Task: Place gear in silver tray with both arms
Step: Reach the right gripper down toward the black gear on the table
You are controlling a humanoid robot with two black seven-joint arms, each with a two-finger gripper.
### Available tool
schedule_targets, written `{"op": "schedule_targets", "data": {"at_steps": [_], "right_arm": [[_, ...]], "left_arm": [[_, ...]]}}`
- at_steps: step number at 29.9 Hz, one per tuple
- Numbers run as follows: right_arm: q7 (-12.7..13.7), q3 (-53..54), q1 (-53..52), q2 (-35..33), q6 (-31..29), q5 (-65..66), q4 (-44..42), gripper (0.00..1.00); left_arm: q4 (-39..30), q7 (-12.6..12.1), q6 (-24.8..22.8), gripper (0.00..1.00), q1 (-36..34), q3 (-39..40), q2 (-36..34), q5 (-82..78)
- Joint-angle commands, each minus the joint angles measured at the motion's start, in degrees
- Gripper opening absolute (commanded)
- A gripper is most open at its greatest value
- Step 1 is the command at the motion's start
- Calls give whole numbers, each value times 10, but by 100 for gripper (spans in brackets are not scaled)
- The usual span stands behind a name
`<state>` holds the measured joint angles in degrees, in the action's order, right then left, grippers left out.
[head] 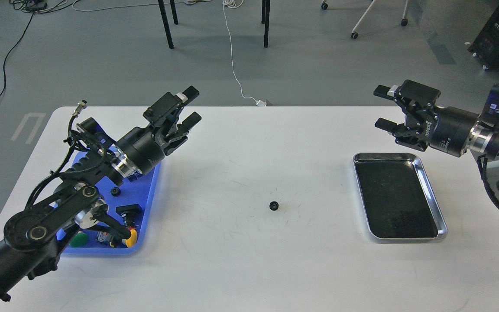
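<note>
A small black gear (274, 206) lies alone on the white table near the middle. The silver tray (438, 214) stands to its right with a bare dark floor. My left gripper (190, 105) is open and empty, raised above the table's far left, well left of the gear. My right gripper (382, 107) is open and empty, hovering above the tray's far edge.
A blue plastic tray (150, 203) at the left holds a second small black gear (115, 191), a yellow button (131, 237), a green button (78, 239) and other parts. My left arm lies over it. Chair legs and cables are on the floor behind the table.
</note>
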<state>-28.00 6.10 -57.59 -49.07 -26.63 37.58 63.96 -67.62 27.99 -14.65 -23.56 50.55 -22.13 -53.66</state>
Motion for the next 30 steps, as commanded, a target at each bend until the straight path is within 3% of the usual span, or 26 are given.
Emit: {"op": "schedule_targets", "data": {"at_steps": [1,7,11,15,30], "right_arm": [[0,-72,-83,18,0,114,10,99],[0,-267,-266,110,6,244,26,98],[0,-353,-322,194,36,282,25,97],[0,-406,-325,258,68,302,21,96],[0,-526,-294,363,261,376,-14,92]], "left_arm": [[-4,-1,-5,98,40,65,10,78],[-4,-11,-1,98,41,84,7,146],[-4,-13,1,98,41,85,9,146],[-4,-13,1,98,42,85,11,146],[-5,-12,-2,98,47,90,11,146]]}}
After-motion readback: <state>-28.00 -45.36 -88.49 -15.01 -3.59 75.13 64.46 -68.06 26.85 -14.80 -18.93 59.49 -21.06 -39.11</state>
